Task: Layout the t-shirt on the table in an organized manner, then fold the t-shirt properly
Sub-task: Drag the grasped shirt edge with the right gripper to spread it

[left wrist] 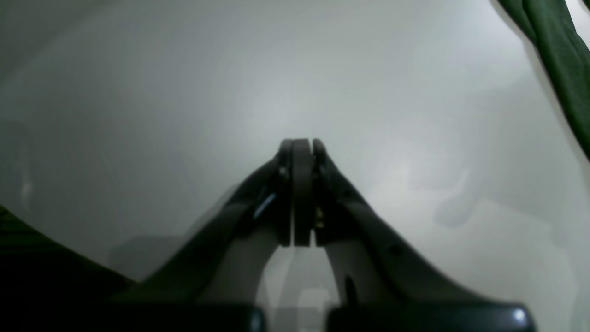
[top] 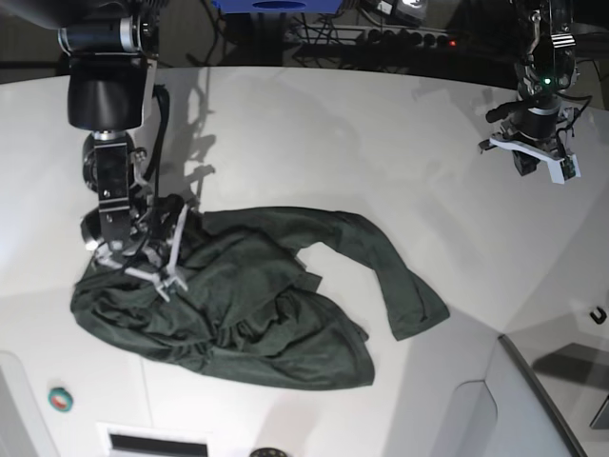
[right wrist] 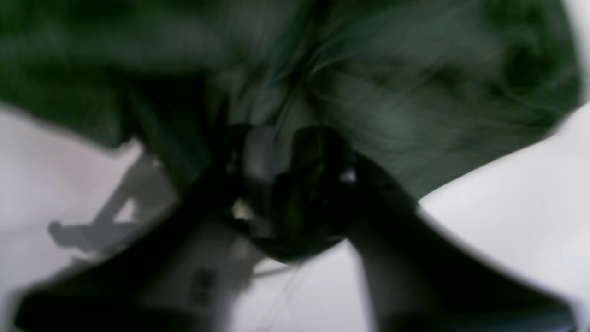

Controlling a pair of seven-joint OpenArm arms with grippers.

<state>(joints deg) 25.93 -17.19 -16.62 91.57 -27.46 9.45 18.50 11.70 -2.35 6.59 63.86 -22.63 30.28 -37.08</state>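
Green cloth filled about the upper half of the right wrist view, bunched right up against the right gripper (right wrist: 295,152), so that was where I had my attention. Its jaws stood only a little apart with dark fabric gathered between them, and I judged it had a pinch of the t-shirt (top: 257,305), though the blur kept me from saying how firm that hold was. I had it there, at the shirt's upper edge on the base view's left side, because the garment was still a crumpled heap and wanted pulling out flat before any fold.

From the base view the t-shirt lay on the table (top: 381,143) in a rumpled mass, 1 sleeve trailing away from the right gripper (top: 157,257) toward the opposite side. Layout was not done yet, by my reading; folding had not begun.

My left gripper (left wrist: 302,147) was fully closed on nothing, its fingers (left wrist: 318,159) pressed together over bare white table. I kept it parked well apart from the shirt, clear of the working arm.

Each camera gave me something different. Only the base view showed the shirt's whole shape and both arms, with the left gripper (top: 533,152) far from the cloth. Only the right wrist view showed fabric inside the jaws. And the left wrist view caught just 1 strip of the t-shirt (left wrist: 557,60) in its top corner.
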